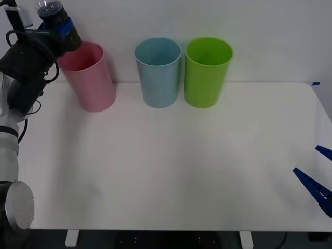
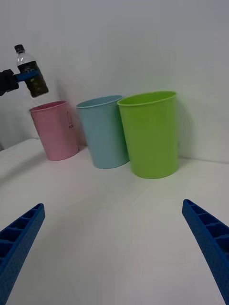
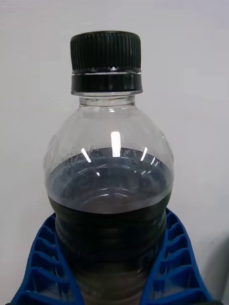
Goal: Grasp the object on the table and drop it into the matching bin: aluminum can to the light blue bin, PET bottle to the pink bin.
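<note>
Left hand (image 1: 61, 28): raised at the far left of the bench, its blue ribbed fingers (image 3: 179, 267) closed on the body of the small clear ribbed plastic bottle with the black cap (image 3: 107, 190).
Bottle position: held upright in the air, just above and slightly behind the rim of the tall pink plastic cup-shaped bin (image 1: 91, 78); not yet released.
Bottle contents: dark liquid to about the shoulder, clear air space above.
Handling judgement: partly filled, so probably moderately heavy for its size; thin walls likely give under pressure; smooth plastic may slip. The ribbed mid-body, where the fingers sit, looks the soundest hold.
Cap: black, finely ridged, seated on the neck.
Pink bin: smooth, round rim, tapering to the base, open mouth.
Neighbouring bins: tall light blue plastic bin (image 1: 158, 72) beside it, then a bright green plastic bin (image 1: 207, 71) of like shape, these two close together.
Bench (image 1: 171, 171): wide flat white top, matt.
Right hand (image 1: 316, 179): raised above the right edge of the bench, fingers spread wide, holding nothing.
</note>
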Robot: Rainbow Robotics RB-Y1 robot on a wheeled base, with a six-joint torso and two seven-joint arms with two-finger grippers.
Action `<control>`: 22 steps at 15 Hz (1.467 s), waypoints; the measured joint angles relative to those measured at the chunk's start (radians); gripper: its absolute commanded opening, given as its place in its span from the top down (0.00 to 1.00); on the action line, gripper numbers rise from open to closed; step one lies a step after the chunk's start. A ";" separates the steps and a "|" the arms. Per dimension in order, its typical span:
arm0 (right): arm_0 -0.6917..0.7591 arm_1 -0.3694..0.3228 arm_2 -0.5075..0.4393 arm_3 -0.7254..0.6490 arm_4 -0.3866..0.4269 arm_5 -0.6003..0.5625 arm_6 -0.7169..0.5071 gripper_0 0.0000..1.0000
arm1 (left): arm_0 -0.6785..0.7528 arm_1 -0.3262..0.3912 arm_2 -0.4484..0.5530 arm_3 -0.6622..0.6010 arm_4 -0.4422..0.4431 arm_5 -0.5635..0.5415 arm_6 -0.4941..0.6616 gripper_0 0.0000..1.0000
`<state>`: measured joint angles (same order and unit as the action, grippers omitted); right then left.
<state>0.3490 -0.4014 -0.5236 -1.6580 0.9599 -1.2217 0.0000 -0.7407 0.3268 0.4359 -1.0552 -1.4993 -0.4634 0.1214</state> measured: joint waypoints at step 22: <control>0.000 0.000 0.000 0.000 0.000 0.000 0.000 0.00 | 0.162 0.041 -0.129 -0.129 0.323 0.009 -0.025 0.00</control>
<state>0.3491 -0.4014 -0.5236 -1.6580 0.9599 -1.2217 0.0000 -0.5784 0.3682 0.3073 -1.1841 -1.1765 -0.4545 0.0966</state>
